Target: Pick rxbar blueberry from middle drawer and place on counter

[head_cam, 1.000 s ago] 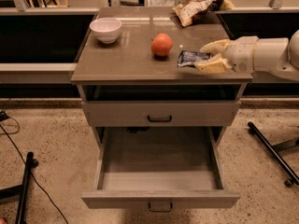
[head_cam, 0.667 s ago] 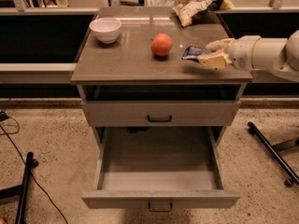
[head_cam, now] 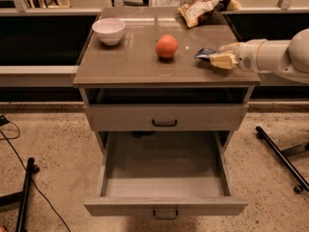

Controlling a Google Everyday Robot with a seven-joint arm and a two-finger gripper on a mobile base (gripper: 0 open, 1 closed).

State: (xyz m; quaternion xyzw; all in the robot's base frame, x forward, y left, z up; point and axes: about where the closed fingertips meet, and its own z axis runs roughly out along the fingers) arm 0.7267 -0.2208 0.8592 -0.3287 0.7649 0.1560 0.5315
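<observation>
The gripper (head_cam: 218, 55) reaches in from the right edge of the counter (head_cam: 130, 64). Its two tan fingers (head_cam: 223, 61) are opening around the rxbar blueberry (head_cam: 204, 53), which projects leftward, low over the counter's right side (contact with the surface cannot be determined). An orange fruit (head_cam: 167, 46) sits near the bar, to its left. A white bowl (head_cam: 108, 30) occupies the rear left corner; a snack bag (head_cam: 205, 6) lies at the rear right. The middle drawer (head_cam: 164, 207) stands pulled open below the closed upper drawer (head_cam: 164, 117).

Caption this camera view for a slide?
Robot's tool over the counter beside the rxbar blueberry; middle drawer open below.
</observation>
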